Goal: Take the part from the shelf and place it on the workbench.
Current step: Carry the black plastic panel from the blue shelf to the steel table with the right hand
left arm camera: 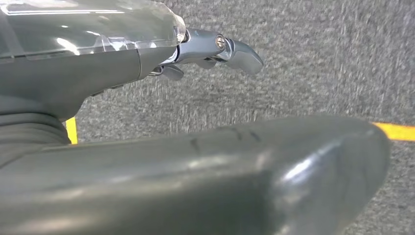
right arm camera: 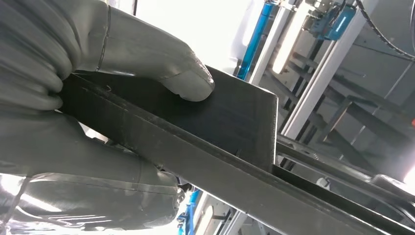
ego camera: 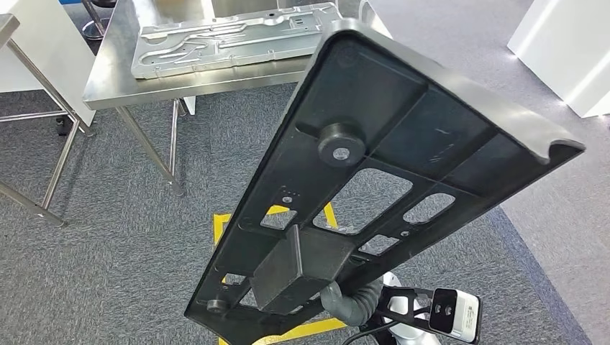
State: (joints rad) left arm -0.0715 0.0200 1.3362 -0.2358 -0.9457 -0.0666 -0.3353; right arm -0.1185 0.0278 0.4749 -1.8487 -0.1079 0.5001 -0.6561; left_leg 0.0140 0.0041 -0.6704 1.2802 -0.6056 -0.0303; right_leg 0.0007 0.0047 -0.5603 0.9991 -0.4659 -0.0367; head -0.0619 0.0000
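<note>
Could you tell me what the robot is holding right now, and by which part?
The right hand grips the long black plastic part at its near end, thumb pressed on the raised box-shaped block. The left hand holds nothing.

Long black plastic part [ego camera: 403, 144], ribbed w/ cutouts, tilted in air above carpet, short of steel bench [ego camera: 115, 86].

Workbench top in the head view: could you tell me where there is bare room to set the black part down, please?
The steel workbench is mostly taken by the silver stamped panel. Bare steel shows in a band along the near edge in front of the panel, and a patch at the near-left corner. The right end is hidden behind the black part, which the right hand grips from below.
</note>
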